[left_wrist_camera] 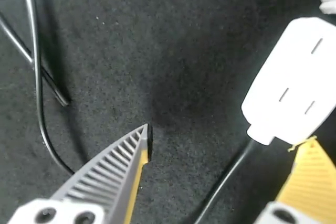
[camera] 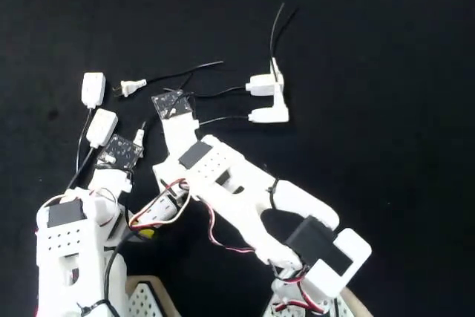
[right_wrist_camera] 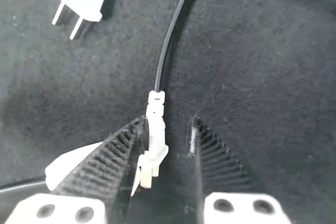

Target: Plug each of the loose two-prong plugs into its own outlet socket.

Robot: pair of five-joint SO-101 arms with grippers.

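High view: on the black tabletop (camera: 386, 72) lie several white outlet sockets, among them far socket (camera: 93, 88) and near socket (camera: 102, 128), with one loose plug (camera: 132, 87) just beside the far one. Left wrist view: the left end effector (left_wrist_camera: 229, 135) is spread wide, near socket (left_wrist_camera: 289, 93) by its yellow finger. Right wrist view: the right end effector (right_wrist_camera: 168, 123) stands parted around a second plug (right_wrist_camera: 153, 140) (touching one finger only), and the loose plug (right_wrist_camera: 79, 1) lies apart

Robot lab (black-clothed table (camera: 386, 72))
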